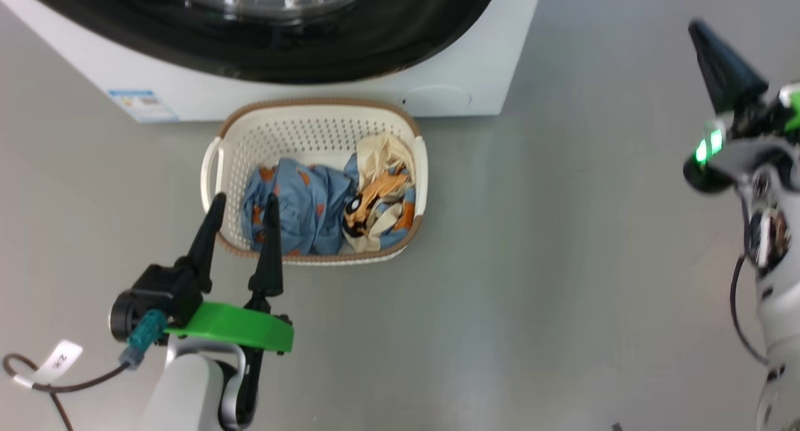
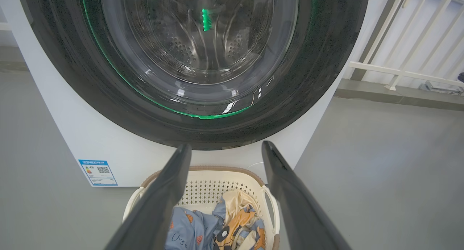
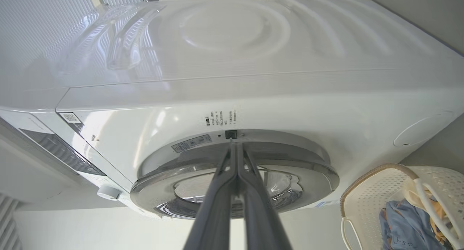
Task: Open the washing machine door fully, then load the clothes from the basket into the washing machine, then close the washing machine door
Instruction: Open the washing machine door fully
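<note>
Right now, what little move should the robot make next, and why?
Probably the shut right gripper should ease its tips behind the rim of the washing machine door and start pulling. The door looks closed, and the clothes lie in the basket.

One white washing machine (image 1: 494, 62), with one round black door (image 1: 375, 50), one blue label (image 1: 140, 104) and one filter cover (image 1: 437, 98), stands behind one basket (image 1: 312, 102). The clothes (image 1: 306, 206) show at least two pieces, the exact count unclear. There are two grippers, the left gripper (image 1: 245, 198) and the right gripper (image 1: 697, 28), each with two fingers (image 1: 270, 243).
</note>
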You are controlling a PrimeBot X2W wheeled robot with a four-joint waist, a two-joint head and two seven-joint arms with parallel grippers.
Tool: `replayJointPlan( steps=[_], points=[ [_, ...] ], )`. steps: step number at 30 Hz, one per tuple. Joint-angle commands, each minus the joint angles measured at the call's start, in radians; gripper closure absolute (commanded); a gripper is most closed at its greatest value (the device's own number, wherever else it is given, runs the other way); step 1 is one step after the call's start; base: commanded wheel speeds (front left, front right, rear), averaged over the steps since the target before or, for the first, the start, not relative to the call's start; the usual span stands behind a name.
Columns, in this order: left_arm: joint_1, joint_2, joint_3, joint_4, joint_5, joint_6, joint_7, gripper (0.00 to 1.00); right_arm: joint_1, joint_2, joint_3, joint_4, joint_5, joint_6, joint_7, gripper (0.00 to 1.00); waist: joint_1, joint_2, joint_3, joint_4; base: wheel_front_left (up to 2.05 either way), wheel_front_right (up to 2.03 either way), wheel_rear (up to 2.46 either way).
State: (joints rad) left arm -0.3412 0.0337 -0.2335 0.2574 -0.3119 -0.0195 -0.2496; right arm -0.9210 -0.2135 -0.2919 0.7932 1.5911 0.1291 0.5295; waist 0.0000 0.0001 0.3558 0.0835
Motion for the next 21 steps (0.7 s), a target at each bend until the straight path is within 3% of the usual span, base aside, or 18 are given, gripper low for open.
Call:
replayJointPlan(
  steps=[1,10,21],
  points=[
    [-0.026,0.017,0.024,-0.032,-0.007,0.009,-0.012,0.00,-0.034,-0.004,0.023,-0.013,0.013,0.002,0.015,1.00,0.0000,-0.0001,0.053,0.041,0.00,0.00,0.00],
    [-0.073,0.017,-0.015,-0.056,-0.023,0.028,-0.012,0.00,-0.326,-0.010,0.087,0.111,0.025,0.002,0.124,1.00,0.0000,-0.0001,0.135,0.085,0.00,0.00,0.00],
    [-0.107,0.017,-0.053,-0.072,-0.042,0.041,-0.012,0.00,-0.558,0.002,0.158,0.242,-0.027,0.002,0.139,1.00,0.0000,-0.0001,0.188,0.118,0.00,0.00,0.00]
  ],
)
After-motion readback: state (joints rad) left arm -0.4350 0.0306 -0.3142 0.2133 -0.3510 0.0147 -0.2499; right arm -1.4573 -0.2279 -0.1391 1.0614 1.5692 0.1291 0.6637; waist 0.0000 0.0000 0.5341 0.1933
